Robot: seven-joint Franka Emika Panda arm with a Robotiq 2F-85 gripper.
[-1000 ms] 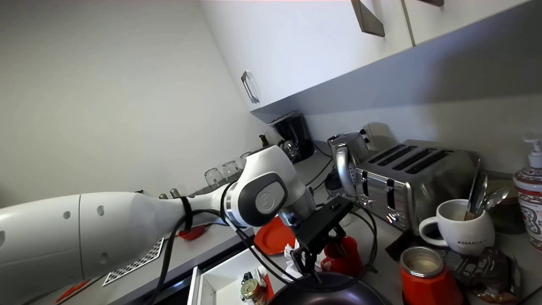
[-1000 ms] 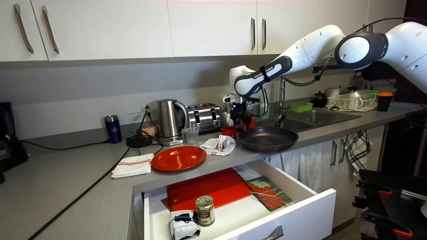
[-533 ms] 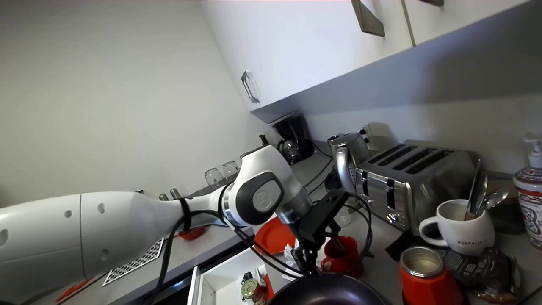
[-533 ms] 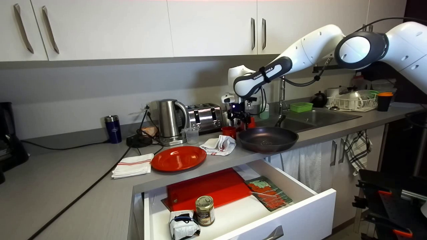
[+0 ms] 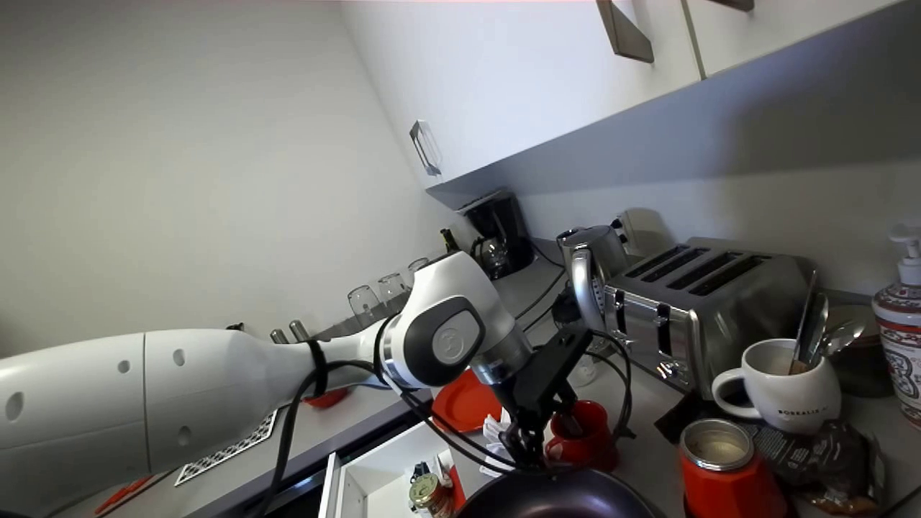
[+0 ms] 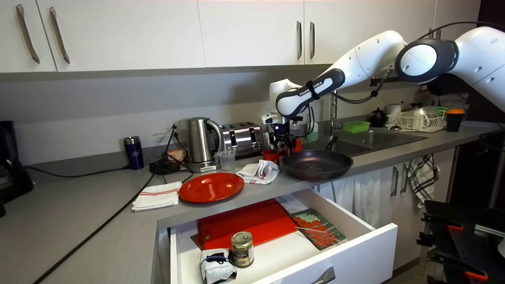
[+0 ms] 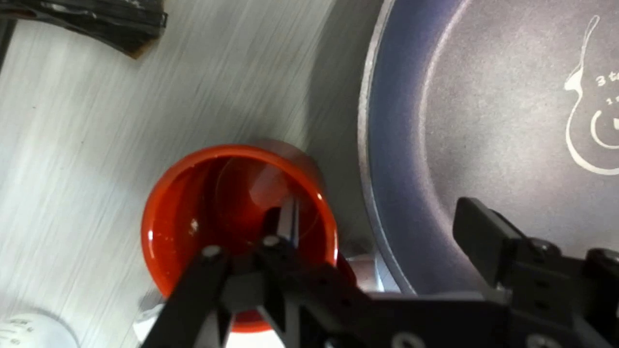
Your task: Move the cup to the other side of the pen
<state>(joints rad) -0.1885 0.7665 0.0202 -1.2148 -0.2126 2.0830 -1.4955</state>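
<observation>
Gripper (image 7: 377,220) had turned slightly but hardly shifted in both exterior views vs a second earlier. Cup (image 7: 217,203) hadn't moved: upright on the counter (image 6: 79,221), pan (image 7: 483,121) just beside it. Wrist view showed a thin strip of counter between cup rim and pan rim; lower down the gripper hid that gap, so couldn't tell about contact there.

Gripper state: wide. One finger (image 7: 290,220) reached into the cup's mouth, the other (image 7: 483,237) stood well apart from it, out over the pan, so the pan-side cup wall sat between them. Couldn't tell how deep the finger went or whether it touched the cup.

Layout in an exterior view: pan right of the cup, cloth (image 6: 258,171) near left, plate (image 6: 211,188) farther left and nearer, toaster (image 6: 244,140) and kettle (image 6: 199,142) far left, kettle left of the toaster. Drawer (image 6: 367,252) stood open on the near side, with board (image 6: 252,225) and jar (image 6: 242,250) inside, jar on the board's near side.

In an exterior view: tin (image 5: 727,482) was right of the cup and nearer, mug (image 5: 791,403) with spoons (image 5: 842,334) in it farther right, packet (image 5: 799,467) right of the tin, just near side of the mug.
</observation>
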